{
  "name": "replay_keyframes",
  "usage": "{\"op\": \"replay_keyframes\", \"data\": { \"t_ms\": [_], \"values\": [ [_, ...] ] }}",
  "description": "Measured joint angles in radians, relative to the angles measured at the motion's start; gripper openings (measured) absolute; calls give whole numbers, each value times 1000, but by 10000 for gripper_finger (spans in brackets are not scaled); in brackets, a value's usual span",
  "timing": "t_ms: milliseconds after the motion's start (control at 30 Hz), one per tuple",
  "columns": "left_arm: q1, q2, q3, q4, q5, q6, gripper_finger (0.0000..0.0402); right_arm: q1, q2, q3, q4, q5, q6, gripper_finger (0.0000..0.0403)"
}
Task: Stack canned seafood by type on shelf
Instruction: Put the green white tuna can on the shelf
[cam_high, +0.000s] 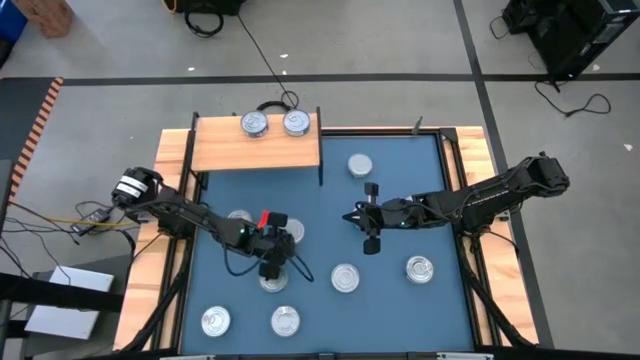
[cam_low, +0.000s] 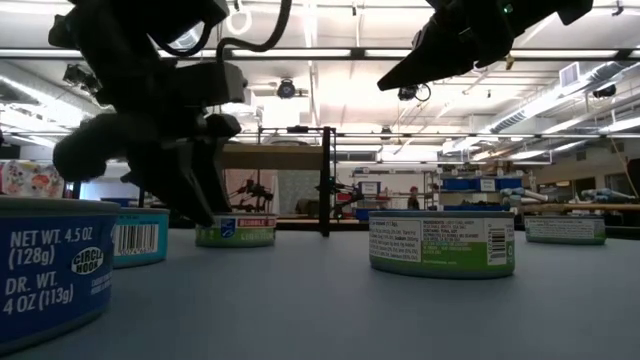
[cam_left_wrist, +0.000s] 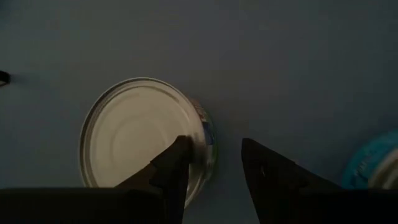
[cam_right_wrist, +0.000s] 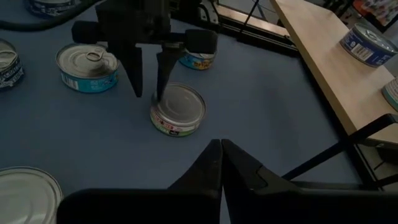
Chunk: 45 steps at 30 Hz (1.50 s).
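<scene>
Broadly, the blue bench (cam_high: 389, 189) carries everything. The light wooden shelf (cam_high: 225, 150) stands along its far edge, towards the left arm's side.

The left tool (cam_high: 272, 268) hangs low over the near-left part of the bench, directly above one plain-lidded tin (cam_right_wrist: 178, 110). The right tool (cam_high: 352, 216) waits pinched shut, well above the middle of the bench. The left arm is therefore plainly the nearer one.

The coming grasp turns on an offset. In the left wrist view the tool's fingers (cam_left_wrist: 177, 162) stand narrowly parted. One finger is over the tin's lid (cam_left_wrist: 137, 130), just inside the rim, and the other is over bare bench beside the tin's wall. The tin lies to one side of the gap, not centred in it, and nothing is held. I judge that the gap looks too narrow for the tin, so the tool would have to widen and shift towards the tin's centre before closing. A round tin has no long axis to line up with.

The count is one shelf and two tools. Two tins (cam_high: 254, 123) sit side by side on the shelf, and about eight are scattered on the bench, three of them partly hidden under the left arm.
</scene>
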<state>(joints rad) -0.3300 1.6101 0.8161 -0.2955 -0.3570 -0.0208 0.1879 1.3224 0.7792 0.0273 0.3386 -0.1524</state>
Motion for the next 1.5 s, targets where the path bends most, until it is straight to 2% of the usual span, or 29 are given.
{"op": "replay_keyframes", "data": {
  "t_ms": [233,533,600,1000,1233,1500],
  "values": [
    [-2,12,3,-3,-21,18,124,0,0,0,0,0,0,19],
    [0,11,28,-40,-18,14,19,0,0,0,2,0,0,14],
    [2,12,44,-60,-5,14,6,0,0,0,1,0,0,17],
    [32,15,127,-149,38,10,1,0,0,0,2,0,2,39],
    [62,14,187,-176,87,9,1,0,4,0,3,0,3,66],
    [107,12,229,-178,111,-11,0,7,160,-1,84,0,-42,113]
  ]
}}
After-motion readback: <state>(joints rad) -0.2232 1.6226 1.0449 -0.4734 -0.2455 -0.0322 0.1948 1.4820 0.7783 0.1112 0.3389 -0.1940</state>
